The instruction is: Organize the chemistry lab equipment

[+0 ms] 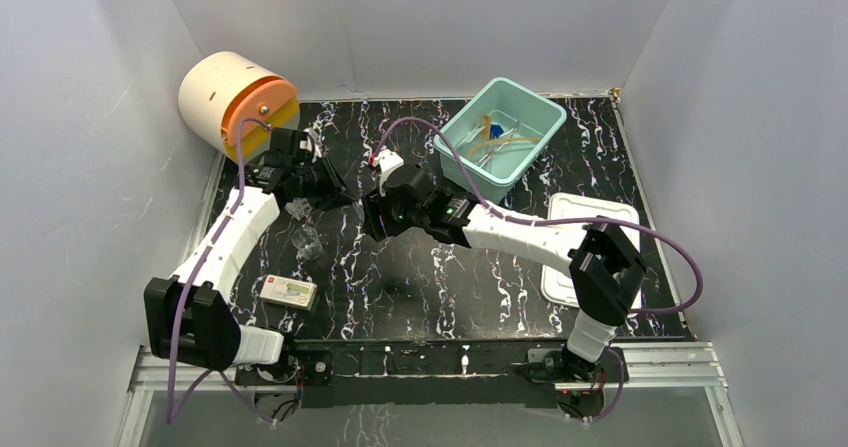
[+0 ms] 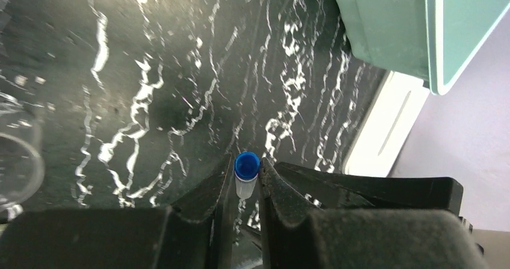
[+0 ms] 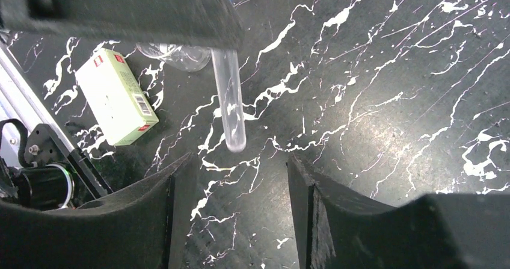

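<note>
A clear test tube with a blue cap (image 2: 246, 165) is pinched just below the cap by my left gripper (image 2: 246, 162), which is shut on it above the black marbled table. In the right wrist view the same test tube (image 3: 230, 106) hangs down from the left gripper's dark finger. My right gripper (image 3: 240, 159) stands open just below the test tube's tip, holding nothing. From above, the left gripper (image 1: 345, 199) and right gripper (image 1: 372, 217) meet at mid-table. A tan rubber tube and blue-tipped metal pieces (image 1: 495, 139) lie in the teal tub (image 1: 448, 139).
A white packet (image 1: 290, 292) lies near the left arm's base. Clear glass beakers (image 1: 305, 239) stand under the left arm. A flat white lid (image 1: 565, 217) lies at the right. A cream and orange cylinder (image 1: 235, 102) sits at the back left.
</note>
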{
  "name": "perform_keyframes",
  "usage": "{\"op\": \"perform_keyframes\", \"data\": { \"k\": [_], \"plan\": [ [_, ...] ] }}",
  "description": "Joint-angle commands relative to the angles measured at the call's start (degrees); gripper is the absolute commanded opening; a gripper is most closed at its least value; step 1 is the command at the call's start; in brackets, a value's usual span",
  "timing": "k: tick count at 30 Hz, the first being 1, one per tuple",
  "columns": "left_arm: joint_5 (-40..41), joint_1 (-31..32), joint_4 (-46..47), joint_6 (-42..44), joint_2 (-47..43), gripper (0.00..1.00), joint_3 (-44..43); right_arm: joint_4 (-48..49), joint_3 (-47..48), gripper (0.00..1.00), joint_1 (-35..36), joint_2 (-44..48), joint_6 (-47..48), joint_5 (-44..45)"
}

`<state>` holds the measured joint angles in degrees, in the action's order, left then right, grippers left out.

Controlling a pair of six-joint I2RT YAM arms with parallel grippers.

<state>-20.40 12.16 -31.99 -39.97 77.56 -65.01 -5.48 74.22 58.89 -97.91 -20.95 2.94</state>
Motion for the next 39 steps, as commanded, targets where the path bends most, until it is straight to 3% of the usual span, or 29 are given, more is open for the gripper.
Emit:
{"op": "perform_keyframes", "data": {
  "k": [1, 5, 15, 19, 21, 25, 31, 39],
  "plan": [
    [13.0, -0.2, -2.2, 6.3, -4.1, 0.08, -5.0, -0.2, 3.2, 0.65, -0.2, 1.4, -0.3, 2.7],
    [29.1, -0.4, -5.6, 9.8, -3.7, 0.08, -8.6, -1.4, 2.2, 0.65, -1.2, 2.6, -0.3, 3.2],
    [51.0, -1.7, -2.8, 13.7, -4.5, 0.08, -9.1, -3.7, 0.3, 0.65, -5.0, 5.2, 0.4, 1.1],
    [50.8, -3.1, -1.1, 13.5, -3.5, 0.08, -9.0, -4.0, 0.3, 0.65, -6.5, 5.1, 1.0, 0.7],
    [44.6, -3.1, 4.2, 15.6, -1.5, 0.08, -7.5, -3.7, 0.1, 0.65, -7.8, 5.0, 1.0, -0.2],
    [40.8, -3.1, 10.6, 19.9, -0.3, 0.06, -4.9, -4.0, 0.3, 0.65, -8.8, 4.4, 1.2, -1.1],
    [40.7, -3.1, 19.0, 26.5, 1.8, 0.07, -0.8, -5.0, 0.7, 0.65, -10.2, 4.0, 1.4, -1.9],
    [40.2, -3.1, 30.5, 29.2, 2.8, 0.08, 5.1, -7.9, 2.3, 0.64, -11.0, 2.9, 1.5, -2.6]
  ]
}}
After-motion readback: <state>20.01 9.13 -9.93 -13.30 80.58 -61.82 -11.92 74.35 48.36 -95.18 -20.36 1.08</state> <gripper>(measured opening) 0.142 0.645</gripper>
